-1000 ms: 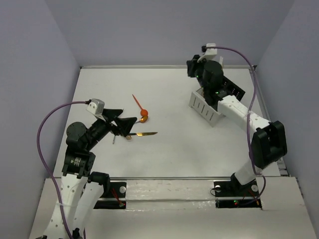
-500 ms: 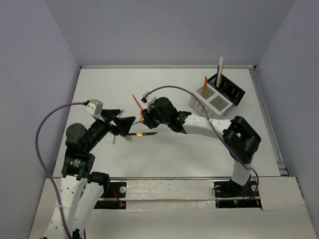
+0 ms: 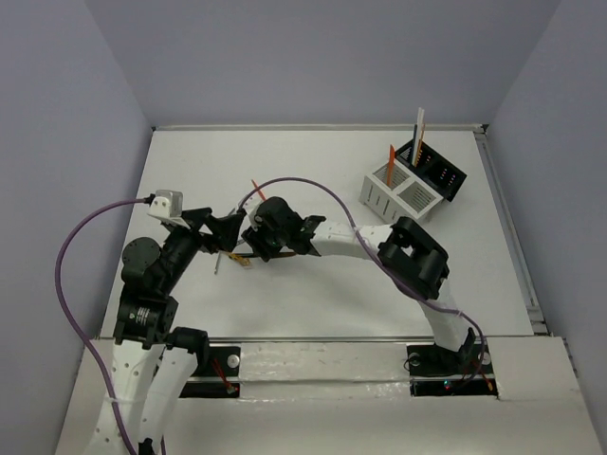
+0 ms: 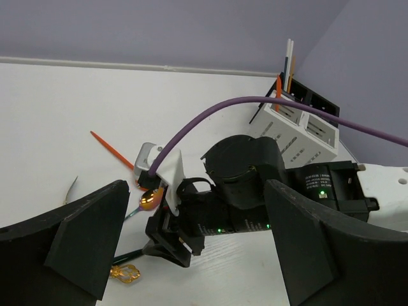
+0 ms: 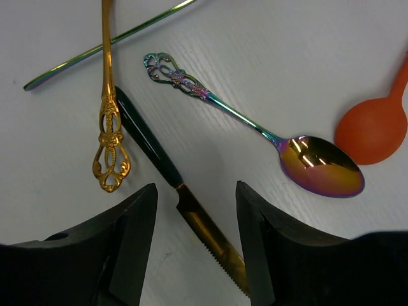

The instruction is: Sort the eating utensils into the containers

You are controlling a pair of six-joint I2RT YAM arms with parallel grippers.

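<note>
Right claw (image 5: 194, 245), parted, straddles a black-handled, serrated gold knife (image 5: 148, 152), seemingly untouched.

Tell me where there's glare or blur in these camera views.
Right wrist view: sharp, with bright glare on the rainbow spoon. Left wrist view: evenly lit, little glare. Top external view: soft, even light, faint shadows, fine detail lost.

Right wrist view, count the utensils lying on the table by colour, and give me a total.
Gold ornate handle: 1
Black-handled knife: 1
Iridescent: 2, the iridescent spoon and a thin iridescent stem
Orange spoon: 1
Total: 5
</note>
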